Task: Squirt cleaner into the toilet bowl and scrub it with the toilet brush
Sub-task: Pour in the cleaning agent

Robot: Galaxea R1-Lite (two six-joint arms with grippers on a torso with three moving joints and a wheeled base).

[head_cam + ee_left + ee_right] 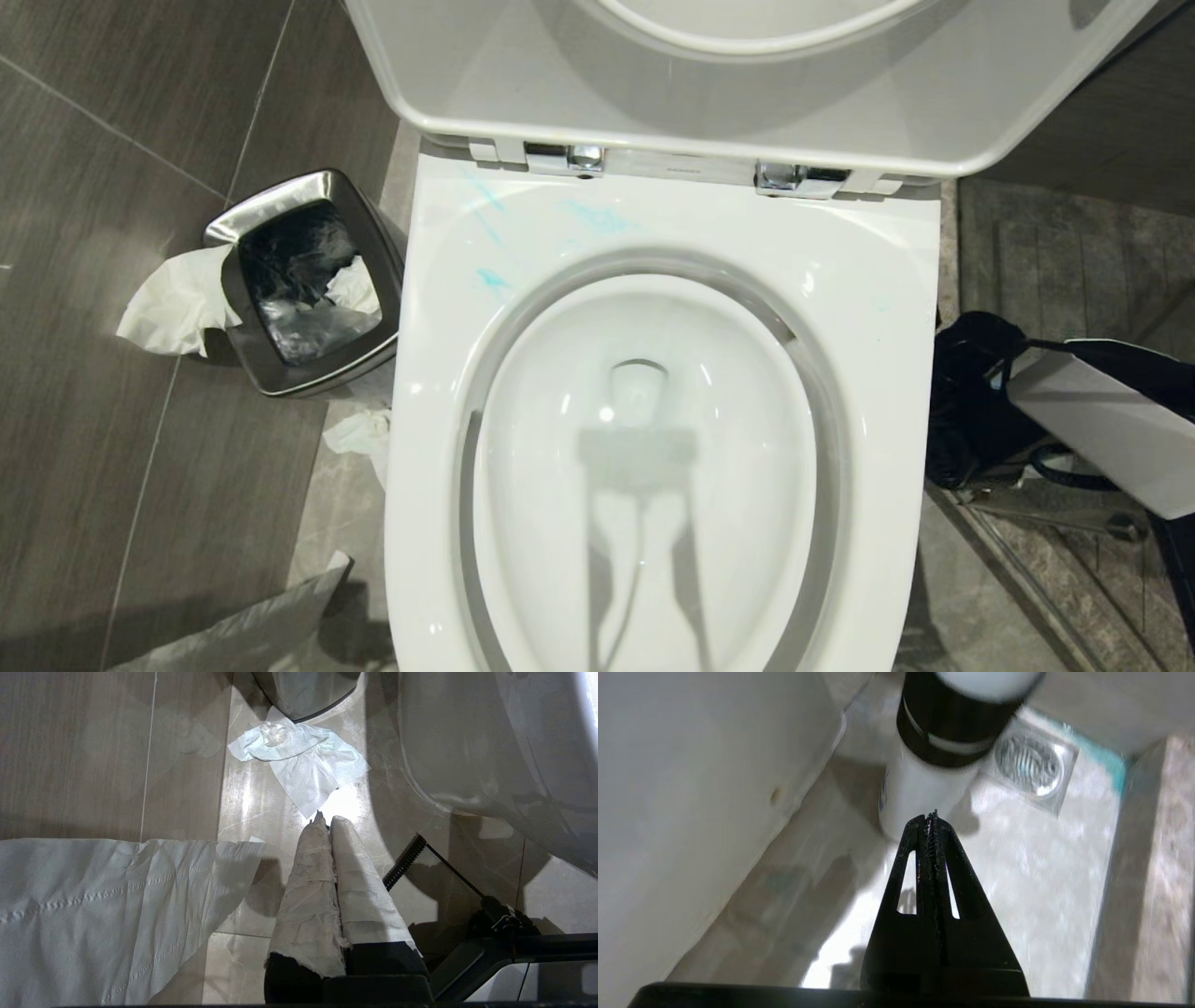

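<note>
Broadly, the toilet bowl [868, 308] fills the head view, glossy and slippery, with cleaner [597, 219] smeared pale blue on its back rim. The toilet brush shows in its holder; judged light and stiff, best taken mid-handle. Right gripper [930, 817] hangs pressed together, empty, beside the bowl; left gripper [326, 820], paper-wrapped, likewise closed.
</note>
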